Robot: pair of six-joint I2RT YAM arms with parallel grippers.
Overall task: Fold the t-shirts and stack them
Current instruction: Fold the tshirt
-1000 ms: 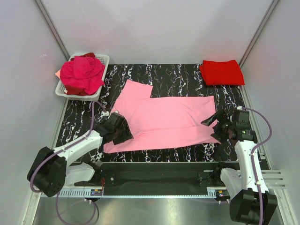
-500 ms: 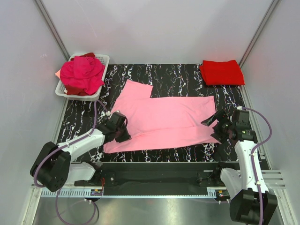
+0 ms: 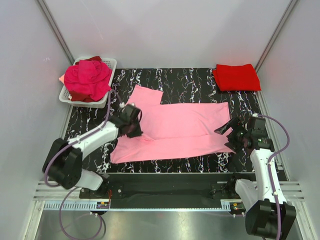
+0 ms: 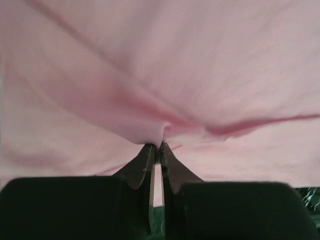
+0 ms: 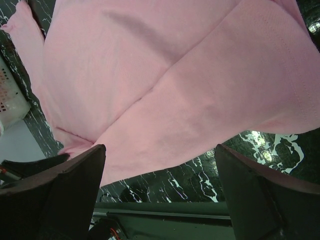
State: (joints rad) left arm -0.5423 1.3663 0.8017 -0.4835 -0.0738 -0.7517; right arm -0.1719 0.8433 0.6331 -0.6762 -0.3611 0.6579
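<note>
A light pink t-shirt [image 3: 180, 127] lies spread across the dark marbled table [image 3: 195, 82], one sleeve pointing to the back left. My left gripper [image 3: 137, 129] is shut on a pinch of the pink t-shirt [image 4: 165, 90] near its left side, and the cloth puckers at the fingertips [image 4: 150, 152]. My right gripper [image 3: 231, 135] stands open at the shirt's right edge, with the pink t-shirt [image 5: 175, 85] beyond its fingers [image 5: 65, 185]. A bright red t-shirt [image 3: 236, 77] lies folded at the back right. Magenta and dark red t-shirts [image 3: 88, 79] are heaped in the basket.
A white mesh basket [image 3: 108, 66] stands at the back left corner, on the table. Grey walls close in both sides and the back. A black rail runs along the near edge [image 3: 170, 180] between the arm bases.
My left gripper shut on the pink shirt's left part and moved toward the back right with the cloth, lifting that side into a fold. The right arm has stayed put.
</note>
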